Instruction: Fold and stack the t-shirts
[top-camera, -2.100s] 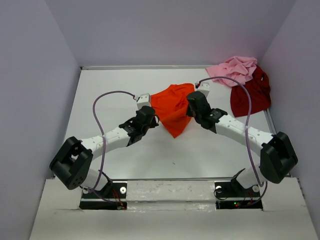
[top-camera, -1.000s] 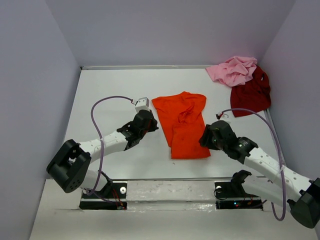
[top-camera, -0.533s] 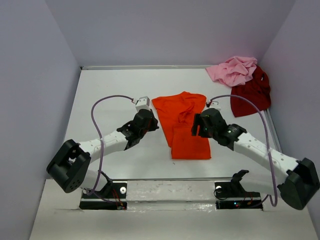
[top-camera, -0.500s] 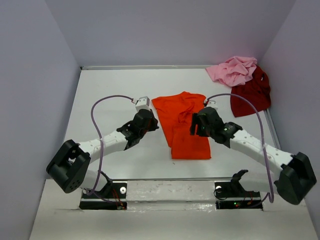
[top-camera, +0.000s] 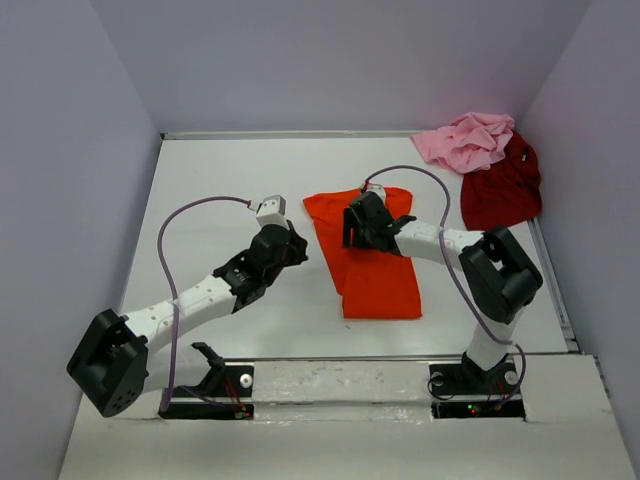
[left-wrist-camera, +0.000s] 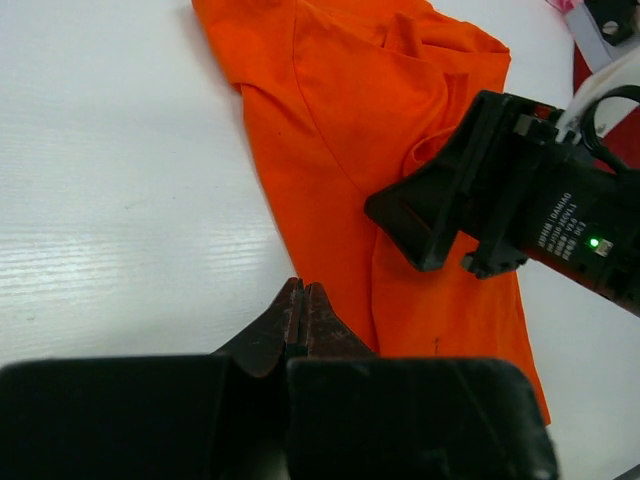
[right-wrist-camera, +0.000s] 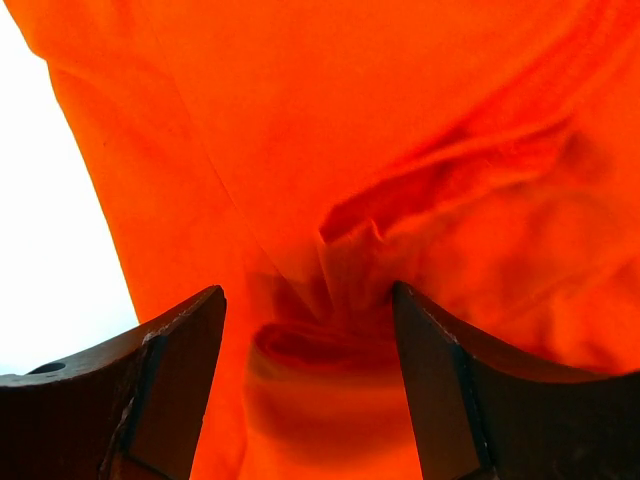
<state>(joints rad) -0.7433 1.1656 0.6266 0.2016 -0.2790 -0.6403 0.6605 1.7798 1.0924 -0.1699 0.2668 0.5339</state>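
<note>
The orange t-shirt lies flat mid-table, folded into a long strip that is wider at its far end. My right gripper hangs over its far left part. In the right wrist view that gripper is open, and a bunched fold of the orange t-shirt lies between its fingers. My left gripper is shut and empty, just left of the shirt. In the left wrist view its tips sit over the white table beside the orange t-shirt. The pink t-shirt and the dark red t-shirt lie crumpled at the far right corner.
The white table is walled at the left, back and right. The right arm's black wrist crosses above the orange shirt. Purple cables loop over both arms.
My right gripper has swung from the shirt's near right edge up and left to its far left part. The left arm has drawn back slightly to the left, still shut.
</note>
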